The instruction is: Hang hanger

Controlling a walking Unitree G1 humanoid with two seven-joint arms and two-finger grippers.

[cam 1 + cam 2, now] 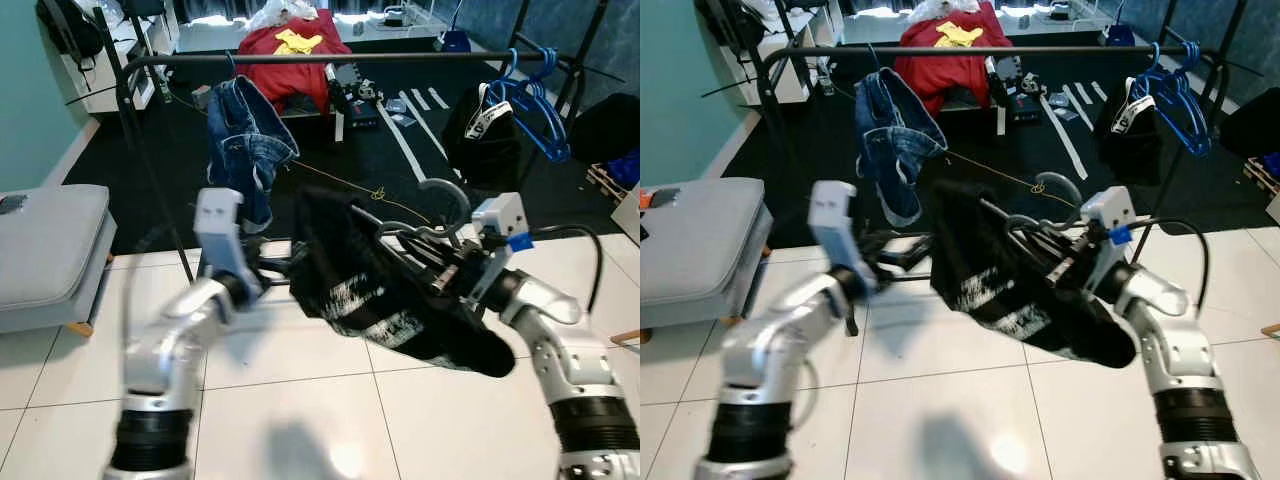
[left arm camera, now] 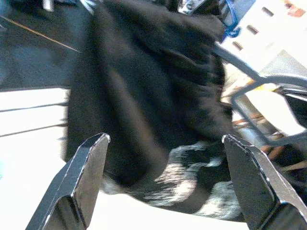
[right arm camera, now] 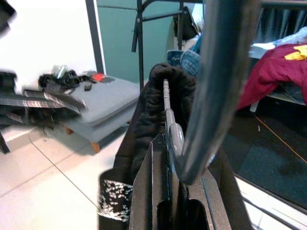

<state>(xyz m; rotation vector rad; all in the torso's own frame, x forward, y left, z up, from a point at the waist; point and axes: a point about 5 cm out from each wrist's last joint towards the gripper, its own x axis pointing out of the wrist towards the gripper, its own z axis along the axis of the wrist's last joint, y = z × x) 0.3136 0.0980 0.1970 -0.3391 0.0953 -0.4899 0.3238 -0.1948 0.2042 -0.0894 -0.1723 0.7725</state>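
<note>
Reaching toward the black printed garment (image 1: pixel 400 300), the left gripper (image 1: pixel 262 272) has its fingers spread wide, just left of the cloth. The right gripper (image 1: pixel 440 268) squeezes the grey metal hanger (image 1: pixel 420 215) carrying that garment.

The rail (image 1: pixel 400 57) has bare room in its middle, between the jeans (image 1: pixel 245 140) and the blue hangers (image 1: pixel 535 105) with a black garment (image 1: pixel 485 125) at its right end. Below the rail, the black shirt (image 1: pixel 390 290) on its hanger (image 1: pixel 440 205) fills the approach; white floor (image 1: pixel 300 400) beneath lies open.
</note>
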